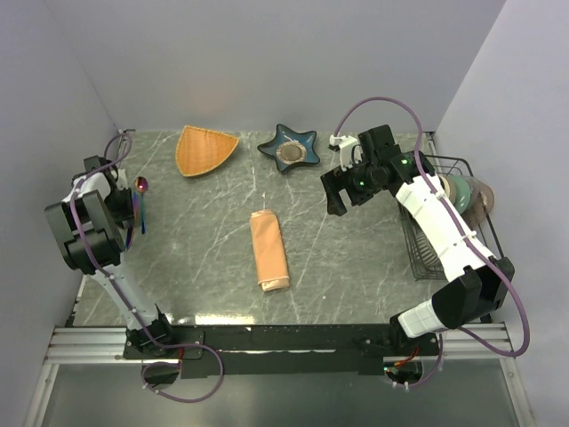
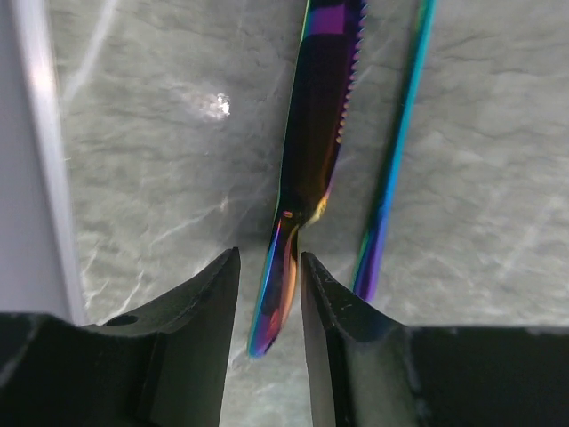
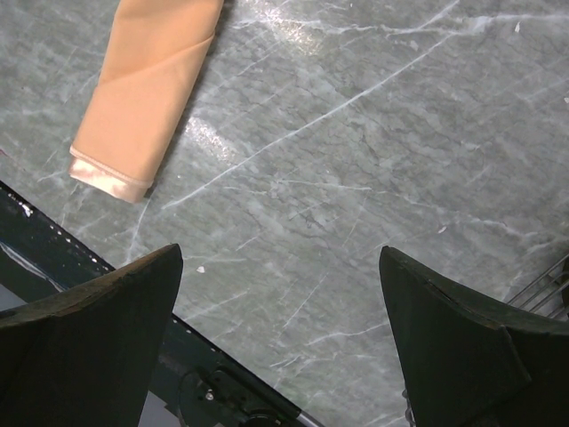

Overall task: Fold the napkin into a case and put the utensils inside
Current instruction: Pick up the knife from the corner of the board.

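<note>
Presently: left tool (image 2: 270, 255) astride the knife (image 2: 311, 151) handle

Left tool's jaws stand narrowly apart on either side of the handle; whether they pinch it cannot be told. Right tool (image 3: 279, 251) hangs wide open over the surface (image 3: 373, 133). The napkin (image 1: 269, 251), a folded strip, lies mid-surface, well apart from the utensils (image 1: 142, 185). Risk: the thin handle, flat on the hard surface, may slip or pivot out. One finger, near the neighbouring slim utensil (image 2: 391, 178), could drag it.
</note>
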Tool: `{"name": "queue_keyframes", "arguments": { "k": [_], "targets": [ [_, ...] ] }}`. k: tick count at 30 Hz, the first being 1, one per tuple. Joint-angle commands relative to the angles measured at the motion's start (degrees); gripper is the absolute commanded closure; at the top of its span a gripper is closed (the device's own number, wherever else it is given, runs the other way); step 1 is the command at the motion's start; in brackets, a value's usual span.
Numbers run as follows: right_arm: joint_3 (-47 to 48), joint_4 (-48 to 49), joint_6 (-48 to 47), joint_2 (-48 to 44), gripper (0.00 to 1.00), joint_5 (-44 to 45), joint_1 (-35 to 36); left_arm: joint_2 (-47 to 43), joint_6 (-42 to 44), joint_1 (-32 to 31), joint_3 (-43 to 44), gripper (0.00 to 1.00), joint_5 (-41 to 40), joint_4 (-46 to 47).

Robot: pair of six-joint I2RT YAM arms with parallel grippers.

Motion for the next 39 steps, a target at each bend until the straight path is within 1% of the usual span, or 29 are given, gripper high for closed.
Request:
{"name": "queue_keyframes", "arguments": {
  "k": [1, 3, 5, 8, 11, 15, 23, 24, 25, 26, 27, 28, 35, 39],
  "targets": [
    [0.36, -0.17, 0.08, -1.48, 0.0, -0.5, -0.3, 3.68, 1.2, 0.47, 1.86, 0.62, -0.36, 0.7],
    [0.45, -0.17, -0.01, -1.39, 0.0, -0.5, -0.39, 4.75, 1.29, 0.56, 2.38, 0.69, 0.42, 0.26],
    [0.45, -0.26, -0.1, -1.31, 0.0, -0.59, -0.39, 5.98, 1.2, 0.47, 2.65, 0.73, 1.04, -0.18],
    [0.63, -0.35, -0.18, -0.96, 0.0, -1.02, -0.3, 7.47, 0.76, 0.47, 3.17, 0.71, 0.96, -1.05],
    [1.06, -0.52, -0.27, -0.52, 0.0, -1.38, -0.3, 8.79, 0.76, 0.47, 3.18, 0.66, 0.52, -1.5],
    [1.42, -0.7, -0.45, -0.08, 0.0, -2.17, -0.3, 10.11, 0.32, 0.47, 3.61, 0.63, 1.3, -1.67],
    [2.12, -0.61, -0.62, 0.89, 0.0, -2.43, -0.21, 13.71, -0.38, -0.06, 7.65, 0.68, 2.71, -2.81],
    [2.21, -0.7, -0.62, 0.89, 0.0, -2.43, -0.3, 14.06, -0.47, -0.06, 8.09, 0.69, 2.97, -3.34],
    [2.38, -0.61, -0.62, 1.06, 0.0, -2.43, -0.21, 14.07, -0.56, -0.14, 8.1, 0.73, 3.41, -3.52],
    [2.38, -0.7, -0.62, 1.07, 0.0, -2.35, -0.21, 13.89, -0.73, -0.14, 8.01, 0.8, 3.76, -3.6],
    [2.47, -0.7, -0.62, 0.98, 0.0, -2.34, -0.3, 13.2, -0.91, -0.14, 7.4, 0.86, 4.03, -3.78],
    [2.47, -0.52, -0.62, 0.98, 0.0, -2.34, -0.3, 12.58, -1.08, -0.23, 6.96, 0.99, 4.21, -3.61],
    [1.33, 1.58, 0.52, -1.57, 0.0, -4.36, -0.3, 1.78, -3.19, -1.63, 0.73, 0.99, 4.38, -0.09],
    [1.16, 3.25, 1.39, -2.18, 0.0, -5.59, -0.3, -6.65, -4.6, -3.3, -2.35, 0.99, 3.86, 1.23]
  ]
}}
